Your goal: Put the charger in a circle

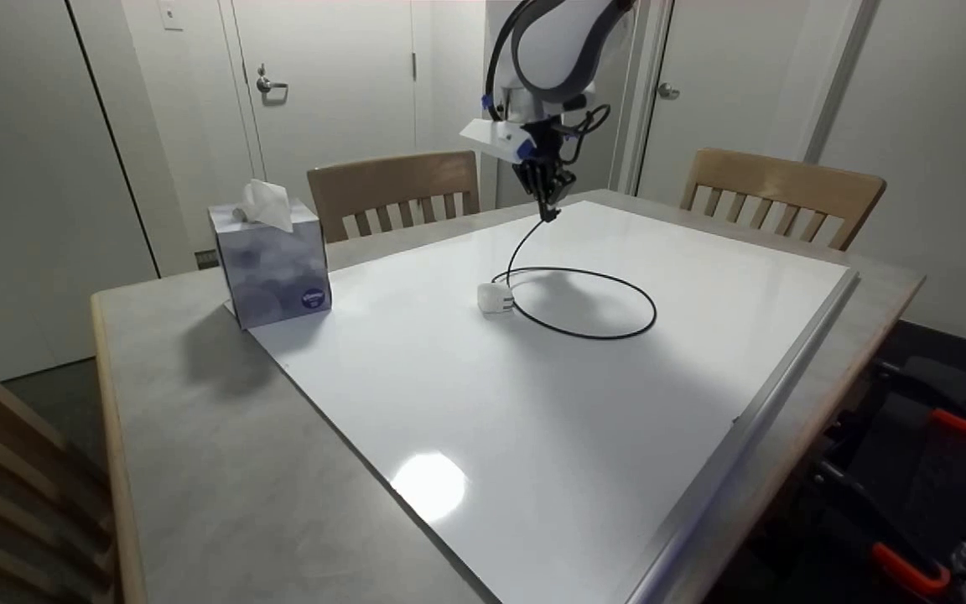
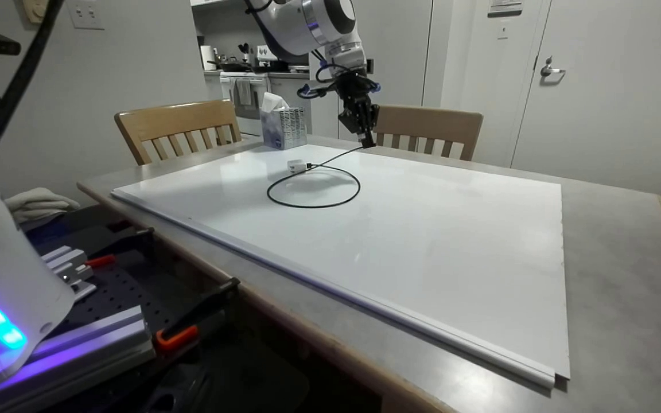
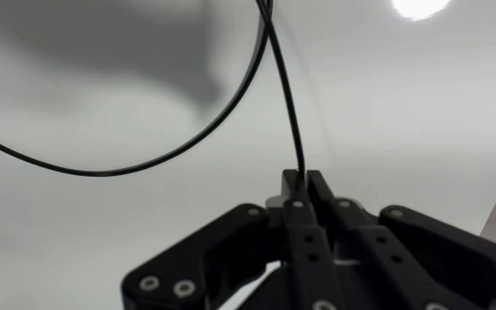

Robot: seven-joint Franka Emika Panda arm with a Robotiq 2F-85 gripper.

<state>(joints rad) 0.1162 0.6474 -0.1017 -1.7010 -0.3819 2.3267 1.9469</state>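
a tissue box (image 1: 277,277) stands at a corner of the white board (image 1: 416,386) in an exterior view. right of it on the board is the charger (image 1: 605,338), its white plug block (image 1: 495,298) first; next the gripper (image 1: 548,216), above, pinches the black cable (image 3: 289,99), whose loop lies flat, reaching farther right.

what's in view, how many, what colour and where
cable: one, black, looped on whiteboard
plug: one, white, on whiteboard
whiteboard: one, white, on table
table: one, grey, under whiteboard
tissue box: one, blue and white, whiteboard corner
chairs: at least three, brown, around table
doors: at least two, white, background
stove: one, white, background
clamps: two, black and orange, beside table
cloth: one pile, pale, near base
base: one, white, beside table
arm: one, white and black, above table
gripper: one, black, shut on cable
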